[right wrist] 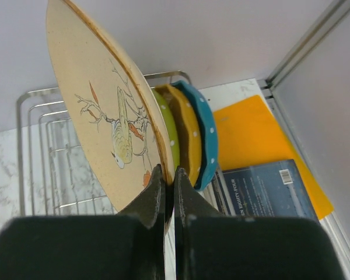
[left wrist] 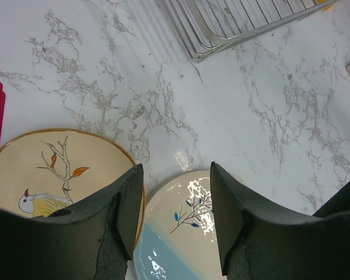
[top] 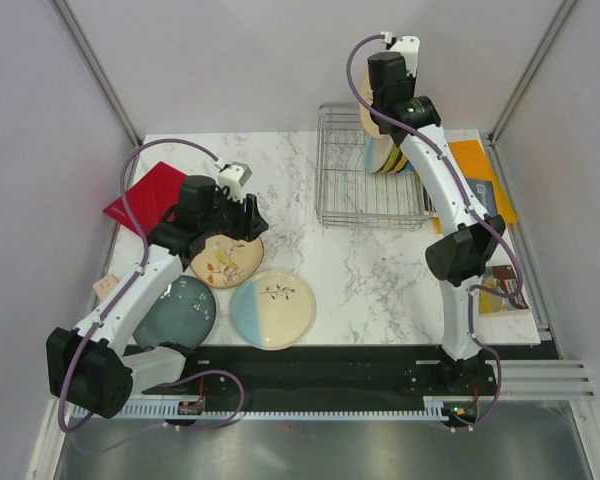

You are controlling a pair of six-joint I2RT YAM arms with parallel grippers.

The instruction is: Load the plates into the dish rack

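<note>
**Right arm.** The right gripper (right wrist: 168, 175) is closed down to a narrow slit on the rim of a cream bird plate (right wrist: 99, 99). It holds the plate on edge over the far right part of the dish rack (top: 345, 195). In my judgement the edge-on attitude is there so the plate can drop between the upright wires. The plate stands just beside three small coloured dishes (right wrist: 186, 134) already slotted at the rack's right side, which suggests the next free slot to their left is the target. I cannot tell whether the plate's far rim touches the rack. This load is not yet complete.

**Left arm.** The left gripper (left wrist: 176, 175) is partly open and holds nothing. It hangs over the near-left side of the rack, well apart from it, with one finger above the second cream plate (top: 227, 260) and the gap over the blue-and-cream plate (top: 273, 308). This reads as staging for the next pick.

**Remaining items.** Those two plates and the dark speckled plate (top: 175, 312) lie flat on the table, near-left of the rack. Flat plates offer only a thin rim to grip, so slipping is a risk. A red mat (top: 145, 197) lies left of the rack.
</note>
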